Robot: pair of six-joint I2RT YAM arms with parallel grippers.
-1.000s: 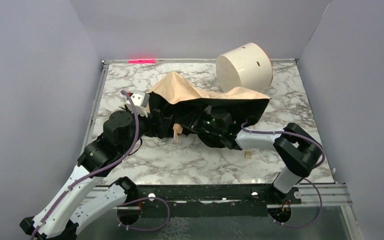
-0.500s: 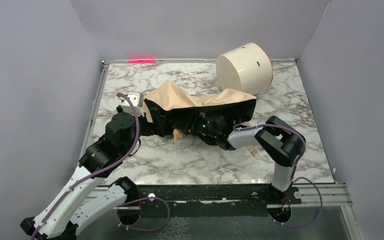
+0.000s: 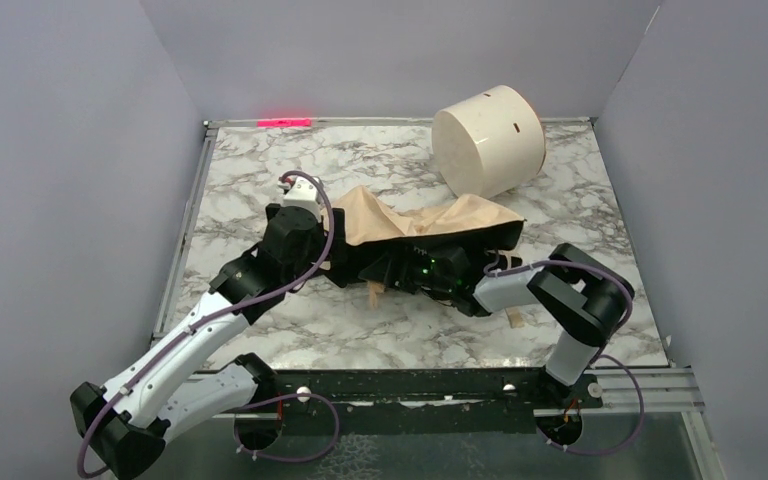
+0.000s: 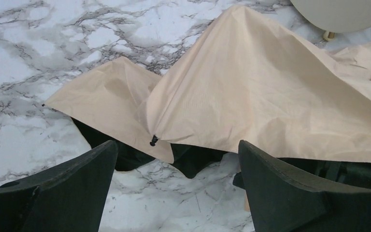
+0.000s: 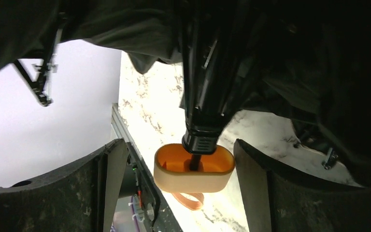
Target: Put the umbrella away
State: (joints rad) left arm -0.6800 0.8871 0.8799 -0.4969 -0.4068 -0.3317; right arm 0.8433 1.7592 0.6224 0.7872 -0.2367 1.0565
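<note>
The umbrella (image 3: 430,222) lies in the middle of the table (image 3: 250,165), not put away yet. It's half shut & floppy, w/ tan cloth on top and black parts under. In the L wrist view the cloth makes a tall bump w/ a flatter flap to its left. A tiny black tip (image 4: 153,141) sits at the cloth edge where the two meet.

The L gripper (image 4: 176,159) is at the umbrella's left end, pointing at it. Its jaws are wide apart. Nothing is held, and the cloth edge is just in front of the fingers (image 4: 67,188), not between them.

The R gripper (image 5: 174,150) is tucked in under the near side of the umbrella. From the top it's mostly hidden by the black part, and a small green light (image 3: 430,266) glows there. Its jaws are wide too. The peach handle (image 5: 194,169) sits between the two fingers, on the end of the black shaft (image 5: 200,96). There's a clear gap on the handle's left side. On the right it's v. close to the finger; can't tell if they touch. It doesn't look squeezed. A thin orange-tan strap loop (image 5: 188,199) shows just under the handle.

A big white drum (image 3: 488,140) lies on its side at the back right of the table. The umbrella's far right corner is just beside it; can't tell if they touch.
</note>
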